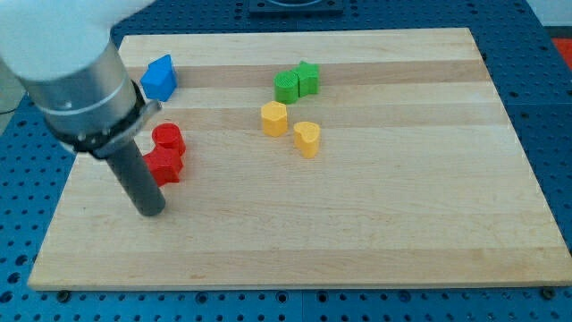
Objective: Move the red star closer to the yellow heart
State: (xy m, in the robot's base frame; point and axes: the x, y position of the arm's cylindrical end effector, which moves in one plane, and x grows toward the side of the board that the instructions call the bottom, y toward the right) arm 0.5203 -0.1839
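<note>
There is no pincer, only a rod that holds nothing; my tip (pixel 151 211) rests on the board (pixel 375 241) just below-left of the red star (pixel 164 165), which sits under a red round block (pixel 168 138); the yellow heart (pixel 307 139) lies well to the view's right; I judge the tip should get fully left of the star, then push straight right, avoiding the round block.

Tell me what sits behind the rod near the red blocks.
The rod covers the left edge of the red star, which touches a second red block above it. My tip rests below-left of the star. Whether rod and star touch is hidden.
</note>
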